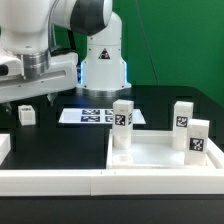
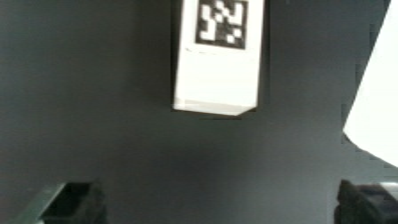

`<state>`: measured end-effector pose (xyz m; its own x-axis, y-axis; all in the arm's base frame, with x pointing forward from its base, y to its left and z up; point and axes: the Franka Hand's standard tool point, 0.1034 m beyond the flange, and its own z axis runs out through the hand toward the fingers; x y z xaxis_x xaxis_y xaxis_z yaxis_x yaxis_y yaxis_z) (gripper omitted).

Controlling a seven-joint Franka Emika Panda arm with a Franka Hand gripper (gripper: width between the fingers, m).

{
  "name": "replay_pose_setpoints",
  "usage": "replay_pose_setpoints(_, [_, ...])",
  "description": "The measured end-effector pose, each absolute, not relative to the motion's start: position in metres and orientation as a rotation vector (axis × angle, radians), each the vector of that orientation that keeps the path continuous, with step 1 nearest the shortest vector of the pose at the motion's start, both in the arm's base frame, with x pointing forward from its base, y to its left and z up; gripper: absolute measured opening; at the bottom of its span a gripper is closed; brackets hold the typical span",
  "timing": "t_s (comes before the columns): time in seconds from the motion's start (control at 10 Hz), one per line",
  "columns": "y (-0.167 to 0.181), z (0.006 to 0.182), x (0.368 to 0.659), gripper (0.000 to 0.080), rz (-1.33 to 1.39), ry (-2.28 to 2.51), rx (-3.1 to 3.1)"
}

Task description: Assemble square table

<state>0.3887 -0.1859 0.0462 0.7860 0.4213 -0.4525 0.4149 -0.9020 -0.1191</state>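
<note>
The square table top (image 1: pixel 160 153), a white tray with a raised rim, lies at the exterior view's right. Three white tagged legs stand upright on it: one at its far left corner (image 1: pixel 122 123), one at the back (image 1: pixel 183 114), one at the right (image 1: pixel 198 138). A fourth leg (image 1: pixel 26 114) lies loose on the black table at the exterior view's left. It also shows in the wrist view (image 2: pixel 219 55), tag side up. My gripper (image 1: pixel 27 99) hangs just above this leg, open and empty (image 2: pixel 222 205), its fingertips (image 2: pixel 71 205) wide apart, not touching the leg.
The marker board (image 1: pixel 95 115) lies flat behind the tray, in front of the robot base. White border rails run along the front (image 1: pixel 50 182) and the left edge (image 1: pixel 4 148). A white corner (image 2: pixel 377 110) shows at the wrist view's edge.
</note>
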Motion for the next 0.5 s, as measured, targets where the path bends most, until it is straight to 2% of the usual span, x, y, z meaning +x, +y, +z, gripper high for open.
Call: replay_pose_setpoints(0.5, [-0.1853, 0.0411, 0.3893, 0.0648, 1.038, -0.662, -2.889])
